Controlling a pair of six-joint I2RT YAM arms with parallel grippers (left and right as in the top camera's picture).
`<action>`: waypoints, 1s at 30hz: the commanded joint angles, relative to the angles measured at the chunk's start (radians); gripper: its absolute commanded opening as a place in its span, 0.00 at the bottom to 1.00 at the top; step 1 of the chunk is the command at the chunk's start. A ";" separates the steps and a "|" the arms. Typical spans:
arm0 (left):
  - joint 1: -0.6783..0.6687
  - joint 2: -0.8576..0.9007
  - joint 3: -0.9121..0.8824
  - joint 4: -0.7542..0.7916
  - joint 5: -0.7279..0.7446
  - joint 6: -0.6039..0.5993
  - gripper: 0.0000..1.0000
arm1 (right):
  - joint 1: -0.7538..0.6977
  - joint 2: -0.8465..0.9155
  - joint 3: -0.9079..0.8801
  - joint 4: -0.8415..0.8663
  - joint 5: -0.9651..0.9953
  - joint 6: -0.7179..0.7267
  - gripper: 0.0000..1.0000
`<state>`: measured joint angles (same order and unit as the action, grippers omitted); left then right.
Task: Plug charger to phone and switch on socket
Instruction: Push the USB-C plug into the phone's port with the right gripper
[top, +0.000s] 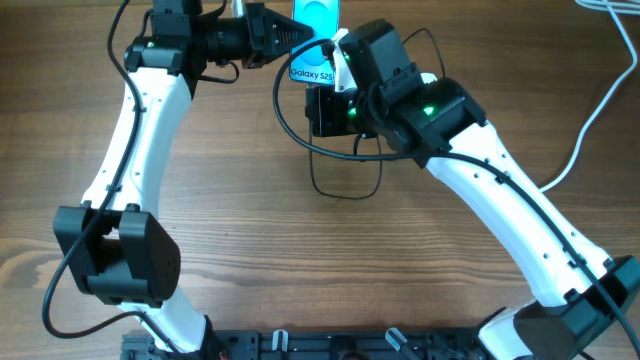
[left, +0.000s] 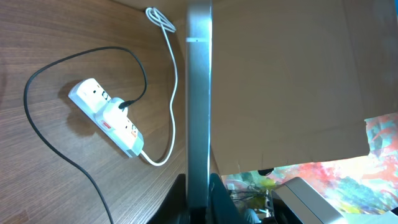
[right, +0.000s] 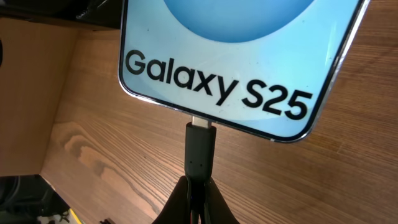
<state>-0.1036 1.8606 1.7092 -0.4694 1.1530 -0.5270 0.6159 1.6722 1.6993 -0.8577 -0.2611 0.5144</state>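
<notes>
The left tool (left: 199, 190) is clamped on the phone (right: 236, 56), which is held above the far middle of the wooden worktop (right: 323, 180) with its cyan screen facing up. The right tool (right: 194, 193) is pinched shut on the charger (right: 200, 149) at its dark plug tip, which meets the port in the phone's lower edge. The socket (left: 106, 115) lies flat on the worktop with a black plug in it.

**Wood, Cardboard and Bright Colour**

A wooden table (top: 300, 250) with brown grain fills the overhead view. In the left wrist view, a plain brown cardboard panel (left: 286, 74) covers the upper right of the frame. Below it, at the lower right, a patterned sheet (left: 354, 177) shows pink, teal and orange, with a grey box corner (left: 311, 196) just beside it.
</notes>
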 joint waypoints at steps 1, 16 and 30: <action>0.004 -0.020 0.016 0.004 0.035 0.026 0.04 | 0.000 0.007 0.029 0.008 0.027 -0.006 0.05; 0.004 -0.020 0.016 0.005 0.008 0.025 0.04 | 0.000 -0.005 0.032 -0.003 -0.013 0.001 0.05; 0.005 -0.020 0.016 0.004 0.001 0.022 0.04 | 0.000 -0.014 0.045 -0.018 0.017 -0.013 0.04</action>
<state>-0.1036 1.8603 1.7092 -0.4709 1.1450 -0.5243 0.6159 1.6722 1.7168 -0.8810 -0.2646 0.5140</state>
